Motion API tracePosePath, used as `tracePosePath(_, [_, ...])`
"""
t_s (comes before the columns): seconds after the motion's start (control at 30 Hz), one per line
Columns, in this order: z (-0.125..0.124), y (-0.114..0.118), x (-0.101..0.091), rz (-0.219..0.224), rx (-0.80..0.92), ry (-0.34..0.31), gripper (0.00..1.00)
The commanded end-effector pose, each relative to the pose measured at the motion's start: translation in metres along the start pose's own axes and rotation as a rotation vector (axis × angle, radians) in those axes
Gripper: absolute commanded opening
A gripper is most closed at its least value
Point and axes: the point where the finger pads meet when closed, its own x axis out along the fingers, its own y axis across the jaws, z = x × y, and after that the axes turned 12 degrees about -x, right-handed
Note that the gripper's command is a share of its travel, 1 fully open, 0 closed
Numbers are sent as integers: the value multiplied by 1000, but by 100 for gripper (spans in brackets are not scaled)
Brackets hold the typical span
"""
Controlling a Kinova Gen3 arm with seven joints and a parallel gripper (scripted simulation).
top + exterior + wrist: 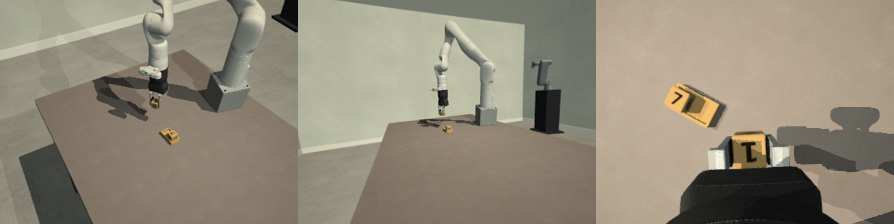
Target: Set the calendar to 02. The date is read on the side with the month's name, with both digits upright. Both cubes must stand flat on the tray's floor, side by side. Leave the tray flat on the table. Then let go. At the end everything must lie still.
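My gripper (155,105) (441,113) (749,145) is shut on an orange cube (154,104) (441,113) (749,145) and holds it above the table. In the wrist view its face shows a 1, upside down; in the top view a side face shows what looks like a 0. The orange tray (173,143) (713,115) lies on the table, turned at an angle. The other orange cube (172,135) (448,127) (676,98) is in one end of the tray, with a 7 on its top face. The other end holds no cube. The month's name is too small to read.
The brown table (122,166) (464,177) carries the arm's grey base (229,96) (486,116), behind the tray and to its right in the top view. The arm's shadow falls behind and beside the gripper. A black pedestal (547,110) stands off the table.
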Motion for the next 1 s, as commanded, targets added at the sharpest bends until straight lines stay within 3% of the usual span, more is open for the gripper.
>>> tracePosePath(0.0, [1, 2, -2, 3, 10, -2, 60])
tracePosePath(0.57, [5, 2, -2, -3, 502, -7, 60])
tracePosePath(0.97, [5, 4, -2, 0, 542, -4, 60])
